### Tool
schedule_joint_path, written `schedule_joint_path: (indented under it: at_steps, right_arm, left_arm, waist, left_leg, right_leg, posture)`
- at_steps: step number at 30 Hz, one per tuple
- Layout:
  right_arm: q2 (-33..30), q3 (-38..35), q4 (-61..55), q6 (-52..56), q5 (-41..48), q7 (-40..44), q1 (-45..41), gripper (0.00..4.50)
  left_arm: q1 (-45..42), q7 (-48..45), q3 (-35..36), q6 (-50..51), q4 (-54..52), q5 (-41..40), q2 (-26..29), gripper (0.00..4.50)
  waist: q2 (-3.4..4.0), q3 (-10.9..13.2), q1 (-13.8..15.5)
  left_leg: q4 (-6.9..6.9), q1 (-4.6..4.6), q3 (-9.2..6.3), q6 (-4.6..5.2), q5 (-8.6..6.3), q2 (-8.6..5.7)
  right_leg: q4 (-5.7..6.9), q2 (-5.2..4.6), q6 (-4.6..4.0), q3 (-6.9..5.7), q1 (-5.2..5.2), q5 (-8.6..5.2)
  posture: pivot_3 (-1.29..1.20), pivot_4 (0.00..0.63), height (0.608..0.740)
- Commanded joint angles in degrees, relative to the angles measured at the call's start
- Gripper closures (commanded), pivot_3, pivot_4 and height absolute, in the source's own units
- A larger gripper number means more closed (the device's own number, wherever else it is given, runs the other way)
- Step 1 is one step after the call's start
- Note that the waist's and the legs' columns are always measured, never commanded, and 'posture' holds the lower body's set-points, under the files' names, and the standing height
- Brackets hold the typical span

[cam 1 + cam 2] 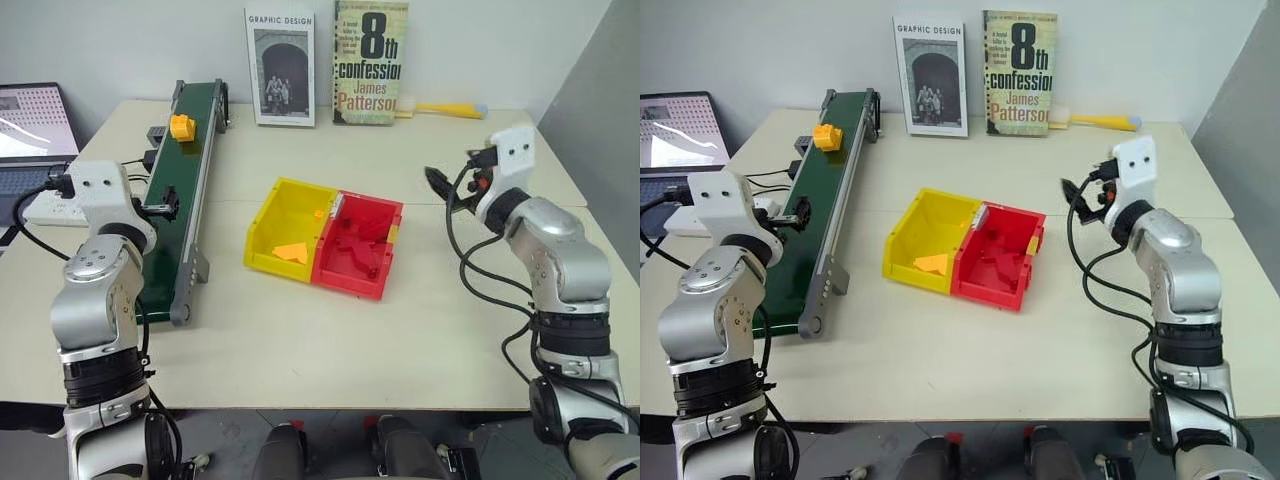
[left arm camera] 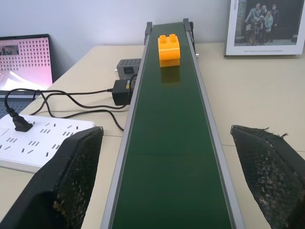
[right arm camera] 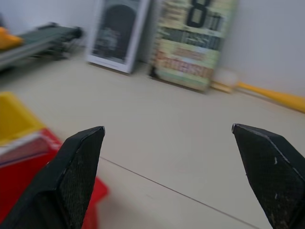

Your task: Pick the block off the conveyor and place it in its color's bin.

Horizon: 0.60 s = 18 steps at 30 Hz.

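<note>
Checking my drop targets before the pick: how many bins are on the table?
2. The yellow bin and the red bin sit joined side by side mid-table, yellow nearer the conveyor. None seem hidden.

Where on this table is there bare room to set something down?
The widest free patch is the near table strip in front of the yellow bin and red bin. Another lies between the bins and the two books at the back. It is crowded at the left: the conveyor with the block, then cables, power strip and laptop.
</note>
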Motion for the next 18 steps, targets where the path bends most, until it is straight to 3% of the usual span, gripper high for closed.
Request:
schedule_joint_path:
  at_steps: [1, 7, 18]
  right_arm:
    - [-3.78, 1.85, -5.7, 3.52, 7.78, 11.7, -2.22, 0.0]
    - [-8.22, 5.22, -10.08, 8.99, 15.01, 21.74, -4.86, 0.0]
    - [-8.47, 5.19, -13.23, 12.32, 18.54, 20.95, -5.05, 0.0]
  left_arm:
    - [-1.89, 0.81, -0.65, -0.78, 0.51, 0.65, -0.25, 0.03]
    - [-3.92, 0.62, -0.4, -0.97, 3.98, 0.34, 0.09, 0.03]
    - [-3.67, 1.03, -0.08, -1.17, 5.12, 0.5, -0.03, 0.03]
  waist:
    - [0.0, 0.0, 0.07]
    - [0.0, 0.0, 0.1]
    - [0.0, 0.0, 0.13]
  left_leg:
    - [-0.01, -0.01, -0.05, 0.0, 0.0, 0.01]
    - [-0.01, -0.03, -0.2, 0.01, -0.01, 0.01]
    - [0.0, -0.05, -0.59, 0.0, 0.0, 0.0]
  right_leg:
    - [-0.08, 0.0, 0.0, -0.04, 0.05, 0.0]
    - [-0.16, -0.02, 0.0, -0.12, 0.1, 0.0]
    - [-0.2, -0.05, 0.0, -0.21, 0.15, 0.0]
  posture:
    - [0.0, 0.15, 0.74]
    - [0.0, 0.15, 0.74]
    - [0.0, 0.15, 0.74]
